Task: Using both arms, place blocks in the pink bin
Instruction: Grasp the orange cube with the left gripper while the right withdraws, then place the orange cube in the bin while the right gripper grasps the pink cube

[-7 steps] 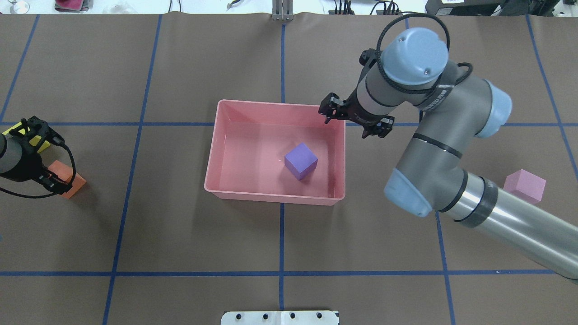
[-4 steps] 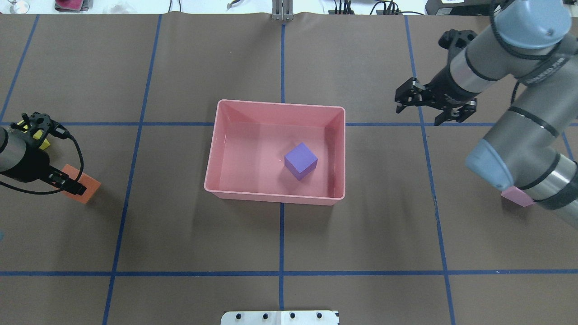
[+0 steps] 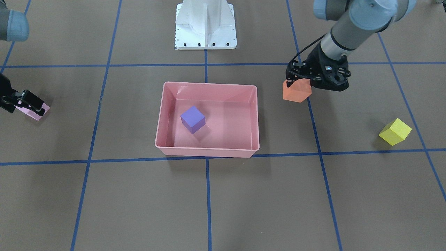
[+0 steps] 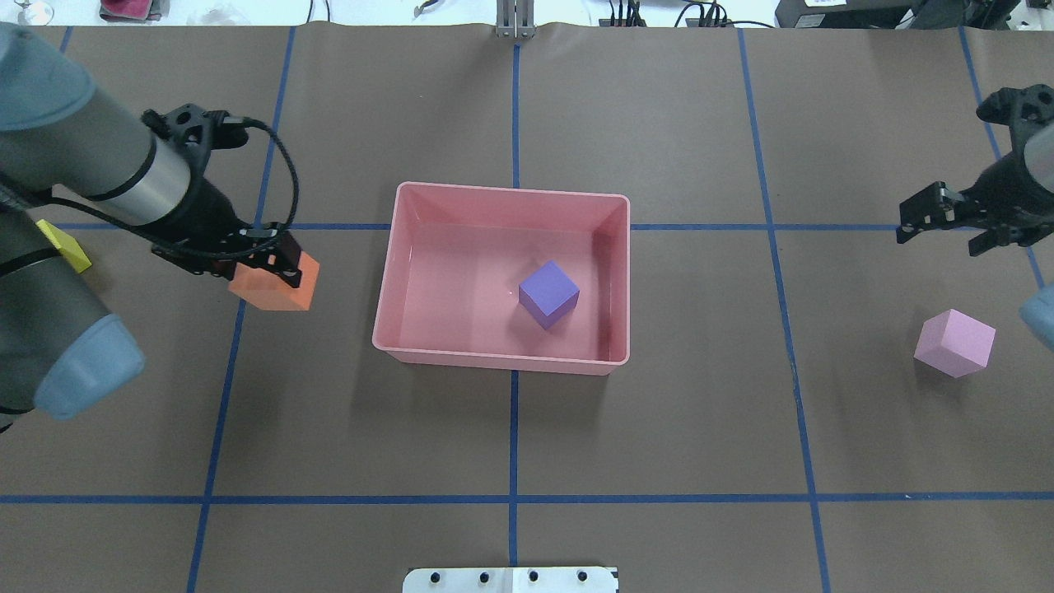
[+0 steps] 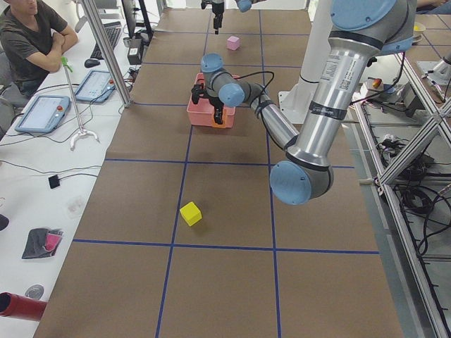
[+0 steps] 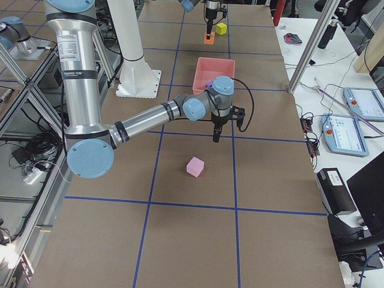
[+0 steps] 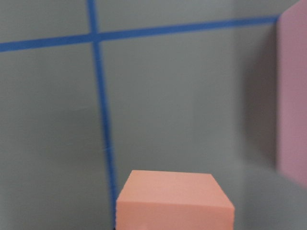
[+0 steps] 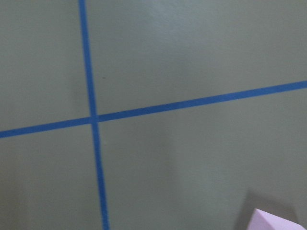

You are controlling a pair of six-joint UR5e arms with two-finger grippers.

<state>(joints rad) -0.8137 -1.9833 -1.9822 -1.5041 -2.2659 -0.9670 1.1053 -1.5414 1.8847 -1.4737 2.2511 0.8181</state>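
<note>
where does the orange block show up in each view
Exterior front-facing: orange block right of centre, just right of the pink bin.
Overhead exterior: orange block left of centre, just left of the pink bin.
Exterior left: orange block small, far upper middle, before the pink bin.
Exterior right: orange block at top, beyond the pink bin.
Left wrist: orange block bottom centre.
Right wrist: not in it.
Shared landmark: pink bin.

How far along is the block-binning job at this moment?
Done: the purple matte cube lies inside the salmon-pink plastic bin. In hand: the left tool is shut on the orange matte cube, beside the bin. Left: the yellow matte cube and the light pink matte cube lie on the table; the right tool is open, empty.
</note>
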